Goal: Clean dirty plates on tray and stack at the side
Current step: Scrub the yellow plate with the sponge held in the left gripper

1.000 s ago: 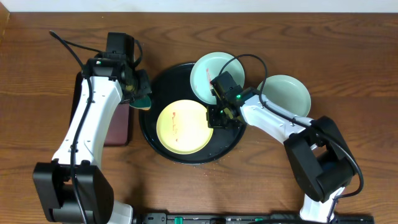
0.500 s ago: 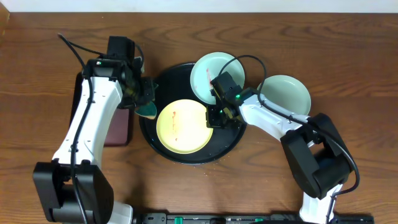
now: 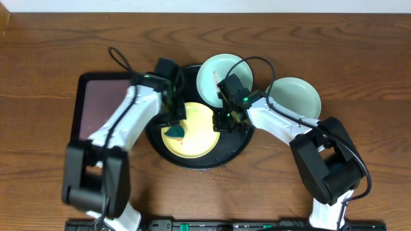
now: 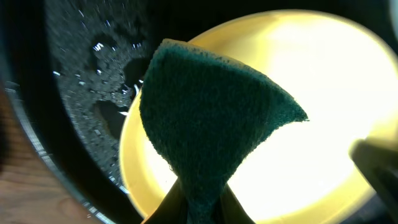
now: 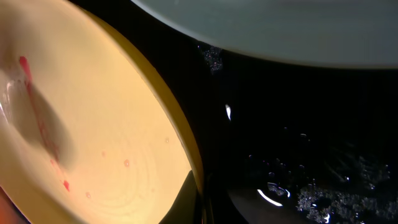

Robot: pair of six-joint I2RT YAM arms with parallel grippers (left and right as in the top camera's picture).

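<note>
The left gripper [image 4: 200,208] is pinched on the narrow end of a coarse, fibrous dark-green sponge [image 4: 211,118], a wedge fanned over the smooth pale yellow plate [image 3: 199,138]. The right gripper [image 3: 222,121] is clamped on that plate's right rim. The round plate bears thin red smears [image 5: 37,118] and lies in the glossy, water-beaded black tray [image 3: 231,151]; a second ago the left arm and sponge were over the tray's left rim, beside the maroon tray [image 3: 99,102].
</note>
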